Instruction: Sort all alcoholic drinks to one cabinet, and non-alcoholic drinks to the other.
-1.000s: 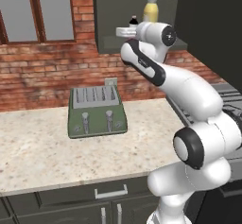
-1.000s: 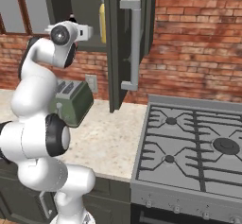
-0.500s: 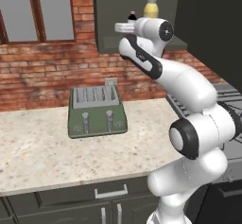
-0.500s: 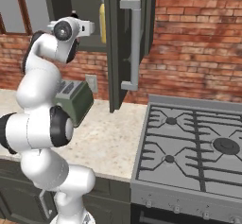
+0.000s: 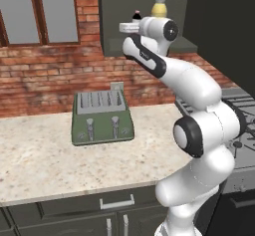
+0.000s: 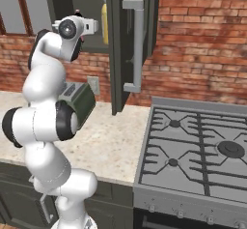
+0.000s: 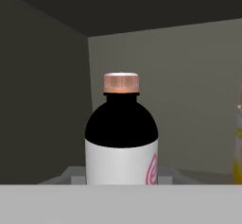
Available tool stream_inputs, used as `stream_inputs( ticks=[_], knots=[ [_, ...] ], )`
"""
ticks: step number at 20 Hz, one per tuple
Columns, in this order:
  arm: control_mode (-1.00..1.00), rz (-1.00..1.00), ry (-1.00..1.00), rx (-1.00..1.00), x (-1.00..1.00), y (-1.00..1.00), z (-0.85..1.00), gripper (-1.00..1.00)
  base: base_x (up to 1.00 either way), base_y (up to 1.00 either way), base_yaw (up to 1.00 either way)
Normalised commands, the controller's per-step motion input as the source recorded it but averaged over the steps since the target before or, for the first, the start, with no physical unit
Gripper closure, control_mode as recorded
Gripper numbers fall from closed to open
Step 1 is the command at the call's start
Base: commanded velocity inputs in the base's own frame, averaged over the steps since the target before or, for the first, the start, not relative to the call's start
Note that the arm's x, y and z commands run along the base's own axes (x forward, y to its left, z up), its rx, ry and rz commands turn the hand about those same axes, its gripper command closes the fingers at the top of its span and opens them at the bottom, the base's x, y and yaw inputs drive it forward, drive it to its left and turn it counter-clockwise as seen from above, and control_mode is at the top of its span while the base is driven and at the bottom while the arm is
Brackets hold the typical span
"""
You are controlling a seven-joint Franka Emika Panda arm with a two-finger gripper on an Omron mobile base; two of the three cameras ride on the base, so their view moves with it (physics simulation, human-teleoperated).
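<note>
Two bottles are seen inside the open wall cabinet (image 5: 113, 26): at the left a dark bottle (image 7: 121, 133) with a reddish cap and a pale label is found upright, close in front of the gripper (image 5: 130, 27), and further right the tall yellow bottle (image 5: 159, 6) is placed. Whether the pincer is clamped on the dark bottle cannot be told

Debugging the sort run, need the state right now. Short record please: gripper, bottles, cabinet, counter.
gripper: raised at the open cabinet, facing the dark bottle; grip cannot be told
dark bottle: upright, pinkish cap, white label, inside the cabinet
yellow bottle: upright, same cabinet, beside the dark bottle
cabinet: door open, bar handle
counter: toaster on it
stove: beside the counter
</note>
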Motion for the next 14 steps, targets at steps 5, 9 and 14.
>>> stream_inputs(
  ticks=[5,9,14],
  knots=[
    [-1.00,0.00,-0.08,-0.02,0.09,0.00,-0.16,1.00,0.00,0.00,0.00],
    [-1.00,0.00,-0.03,0.00,0.06,0.00,-0.17,1.00,0.00,0.00,0.00],
    [-1.00,0.00,0.00,0.00,0.10,0.00,-0.08,1.00,0.00,0.00,0.00]
  ],
)
